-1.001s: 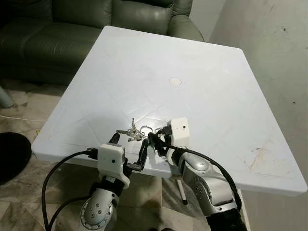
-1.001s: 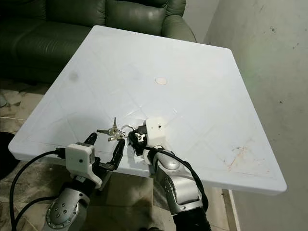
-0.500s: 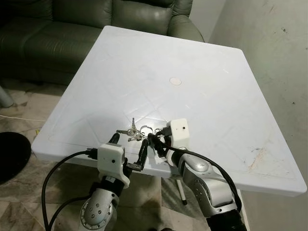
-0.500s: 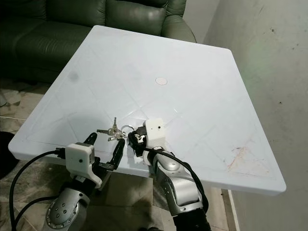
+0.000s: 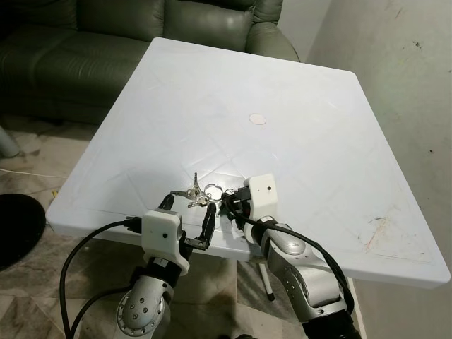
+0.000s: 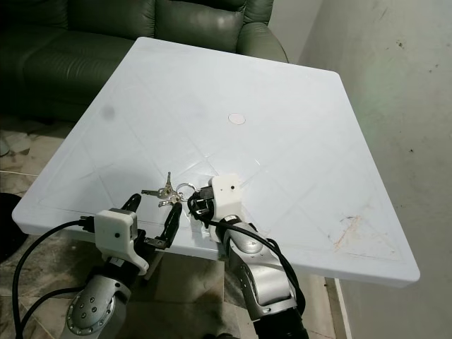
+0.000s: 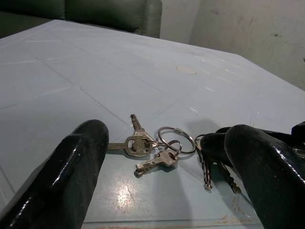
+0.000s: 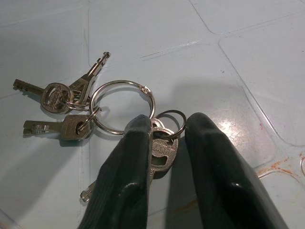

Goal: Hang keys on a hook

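The bunch of keys lies flat near the front edge of the white table. The right gripper is narrowed around the keys hanging off the small ring, not yet pinching any. That thin hold could slip on lifting. The left gripper rests wide open before the bunch.

A white square table fills the middle of the scene, and its top has faint diagonal lines and a small round cap in the centre. On its near right part there is a brownish stain. Behind the table, at the far left, stands a dark green sofa, a grey wall is on the right, and the floor has pale tiles.
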Motion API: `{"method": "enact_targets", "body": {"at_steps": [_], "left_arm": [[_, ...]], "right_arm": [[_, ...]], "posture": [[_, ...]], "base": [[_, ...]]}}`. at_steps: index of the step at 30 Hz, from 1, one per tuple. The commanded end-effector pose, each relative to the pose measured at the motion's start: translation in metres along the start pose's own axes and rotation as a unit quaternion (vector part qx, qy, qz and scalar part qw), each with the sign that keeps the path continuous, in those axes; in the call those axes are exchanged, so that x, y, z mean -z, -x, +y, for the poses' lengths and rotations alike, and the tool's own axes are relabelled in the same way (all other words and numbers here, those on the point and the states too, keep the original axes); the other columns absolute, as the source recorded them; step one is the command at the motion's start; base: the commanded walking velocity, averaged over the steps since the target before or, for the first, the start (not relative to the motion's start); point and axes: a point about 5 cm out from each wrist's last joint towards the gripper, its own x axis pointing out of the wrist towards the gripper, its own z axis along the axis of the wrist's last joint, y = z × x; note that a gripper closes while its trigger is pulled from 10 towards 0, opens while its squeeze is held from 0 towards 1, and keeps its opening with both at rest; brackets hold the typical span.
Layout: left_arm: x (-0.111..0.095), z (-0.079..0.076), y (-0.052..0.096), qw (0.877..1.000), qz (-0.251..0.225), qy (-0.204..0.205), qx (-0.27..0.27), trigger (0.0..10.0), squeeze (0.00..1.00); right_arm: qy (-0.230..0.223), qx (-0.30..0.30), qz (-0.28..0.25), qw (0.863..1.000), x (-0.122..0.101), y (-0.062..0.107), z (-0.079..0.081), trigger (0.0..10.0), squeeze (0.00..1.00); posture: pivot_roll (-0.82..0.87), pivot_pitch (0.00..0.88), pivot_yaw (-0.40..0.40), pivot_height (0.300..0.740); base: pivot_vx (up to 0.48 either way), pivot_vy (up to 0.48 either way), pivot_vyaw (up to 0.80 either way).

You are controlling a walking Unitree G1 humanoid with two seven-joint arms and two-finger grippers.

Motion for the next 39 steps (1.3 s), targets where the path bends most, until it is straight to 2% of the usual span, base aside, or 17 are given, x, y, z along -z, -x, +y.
{"method": "enact_targets", "body": {"at_steps": [1, 12, 13, 14, 15, 16, 17, 22, 23, 24, 39], "left_arm": [[-0.001, -0.003, 0.000, 1.000, -0.003, 0.002, 0.002, 10.0, 0.00], [-0.001, -0.003, -0.001, 1.000, -0.004, 0.004, 0.001, 10.0, 0.00], [-0.001, -0.003, -0.001, 1.000, -0.004, 0.004, 0.001, 10.0, 0.00], [-0.001, -0.003, -0.001, 1.000, -0.004, 0.004, 0.001, 10.0, 0.00], [-0.001, -0.003, -0.001, 1.000, -0.004, 0.004, 0.001, 10.0, 0.00], [-0.001, -0.003, -0.001, 1.000, -0.004, 0.003, 0.001, 10.0, 0.00], [-0.001, -0.004, -0.001, 1.000, -0.005, 0.004, 0.002, 10.0, 0.00], [-0.001, -0.004, 0.000, 1.000, -0.005, 0.005, 0.004, 10.0, 0.00], [-0.001, -0.004, 0.000, 1.000, -0.005, 0.005, 0.004, 10.0, 0.00], [-0.001, -0.004, -0.001, 1.000, -0.005, 0.005, 0.004, 10.0, 0.00], [-0.002, -0.006, 0.001, 1.000, -0.006, 0.006, 0.005, 10.0, 0.00]], "right_arm": [[-0.007, 0.005, -0.006, 1.000, 0.000, 0.002, 0.000, 0.0, 0.00], [-0.009, 0.005, -0.018, 1.000, -0.004, 0.000, 0.003, 0.0, 0.00], [-0.009, 0.007, -0.022, 1.000, -0.005, 0.000, 0.003, 2.9, 0.00], [-0.009, 0.009, -0.024, 1.000, -0.007, 0.000, 0.002, 7.8, 0.00], [-0.016, 0.004, -0.022, 1.000, -0.007, -0.001, 0.003, 10.0, 0.00], [-0.022, -0.001, -0.019, 1.000, -0.007, -0.002, 0.003, 10.0, 0.00], [-0.028, -0.001, -0.021, 0.999, -0.008, -0.003, 0.002, 10.0, 1.00], [-0.018, 0.005, -0.034, 0.999, -0.013, -0.004, 0.003, 10.0, 1.00], [-0.018, 0.005, -0.035, 0.999, -0.014, -0.005, 0.003, 10.0, 0.84], [-0.020, 0.004, -0.033, 0.999, -0.013, -0.005, 0.004, 10.0, 0.00], [-0.012, -0.004, 0.005, 1.000, -0.003, -0.006, 0.010, 10.0, 0.00]], "posture": [[0.14, 0.145, -0.159, 0.740], [0.14, 0.148, -0.161, 0.740], [0.14, 0.148, -0.161, 0.740], [0.14, 0.148, -0.161, 0.740], [0.14, 0.149, -0.161, 0.740], [0.14, 0.149, -0.161, 0.740], [0.14, 0.148, -0.161, 0.740], [0.14, 0.146, -0.161, 0.740], [0.14, 0.146, -0.161, 0.740], [0.14, 0.146, -0.161, 0.740], [0.14, 0.145, -0.163, 0.740]], "base": [[0.000, 0.000, 0.00], [0.000, 0.000, 0.00], [0.000, 0.000, 0.00], [0.000, 0.000, 0.00], [0.000, 0.000, 0.00], [0.000, 0.000, 0.00], [0.000, 0.000, 0.00], [0.000, 0.000, 0.00], [0.000, 0.000, 0.00], [0.000, 0.000, 0.00], [0.000, 0.000, 0.00]]}}
